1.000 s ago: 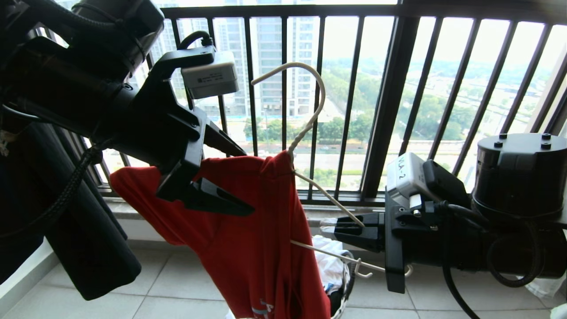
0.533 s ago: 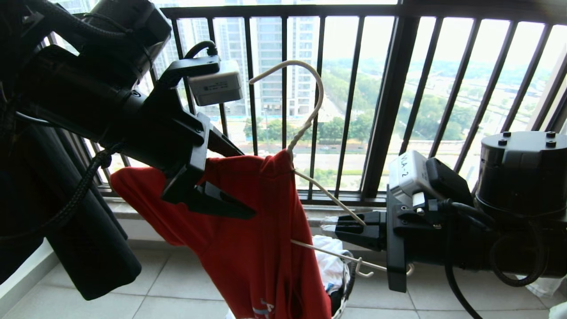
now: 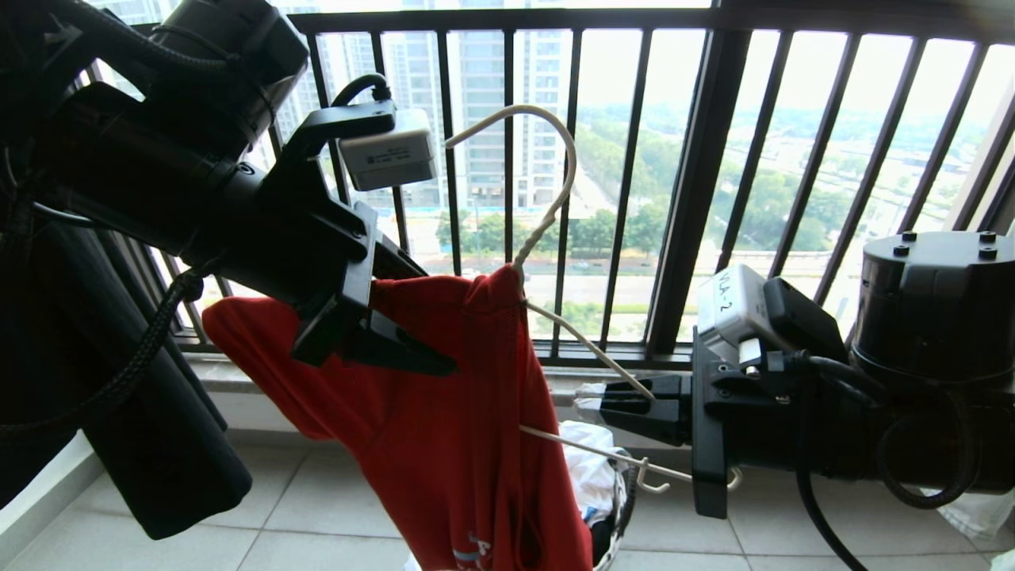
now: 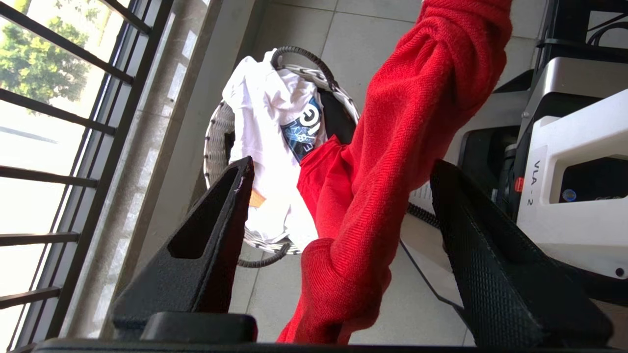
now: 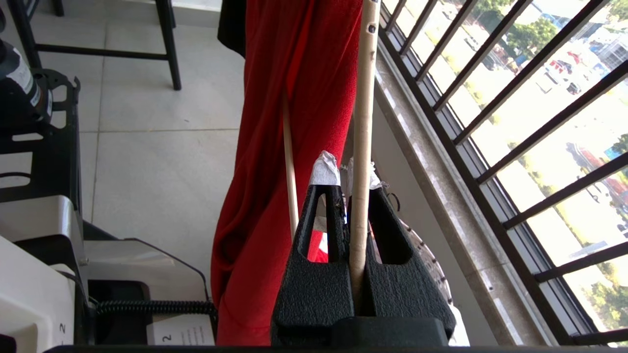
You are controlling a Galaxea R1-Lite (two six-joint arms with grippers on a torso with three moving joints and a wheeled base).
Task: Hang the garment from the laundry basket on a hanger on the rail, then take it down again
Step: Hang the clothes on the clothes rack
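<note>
My left gripper [image 4: 338, 206] reaches slantwise down, fingers spread astride the red T-shirt [image 3: 444, 412]; right gripper [image 5: 349, 184] level, fingers clamped on the cream hanger [image 3: 591, 353] arm.

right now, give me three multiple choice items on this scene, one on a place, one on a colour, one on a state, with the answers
1. Where is the laundry basket?
A. on the floor tiles below the hanger
B. on a shelf
C. in the left gripper

2. What colour is the garment draped on the hanger?
A. blue
B. red
C. black

3. How does the right gripper stand?
A. wide open, empty
B. shut on the garment
C. shut on the hanger

Answers: 1 A, its woven rim shows on the tiles in the left wrist view. 2 B, red cloth hangs from the hanger's neck. 3 C, the right wrist view shows the jaws pinched on the cream wire.
</note>
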